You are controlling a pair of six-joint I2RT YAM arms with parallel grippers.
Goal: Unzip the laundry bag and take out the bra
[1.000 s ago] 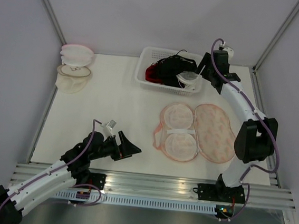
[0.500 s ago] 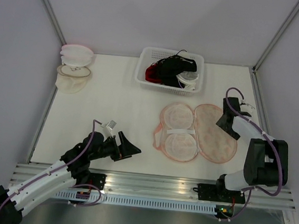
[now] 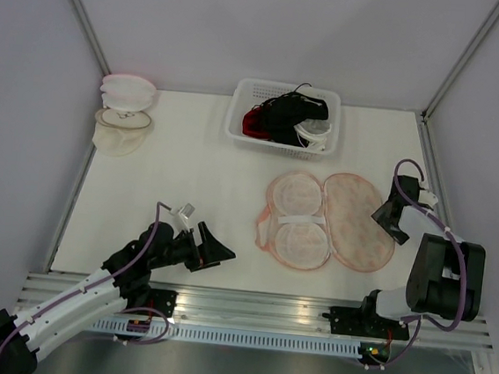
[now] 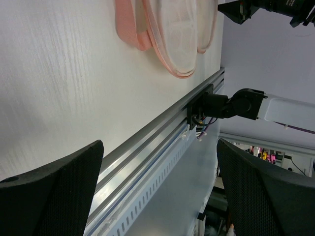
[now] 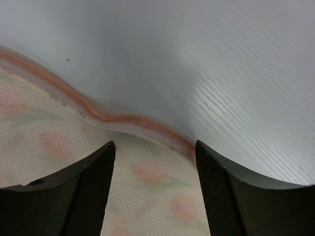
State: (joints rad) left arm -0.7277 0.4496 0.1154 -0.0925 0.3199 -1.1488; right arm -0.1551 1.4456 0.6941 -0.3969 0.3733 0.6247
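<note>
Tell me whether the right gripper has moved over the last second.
Yes. The right gripper left the basket, coming nearward to the laundry bag's right edge.

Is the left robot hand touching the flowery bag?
Apart. The top view shows a strip of table between the left hand and the laundry bag.

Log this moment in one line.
bag unzipped, open flat | right tool open, at bag's right edge | left tool open, empty, apart from bag | basket holds garments
</note>
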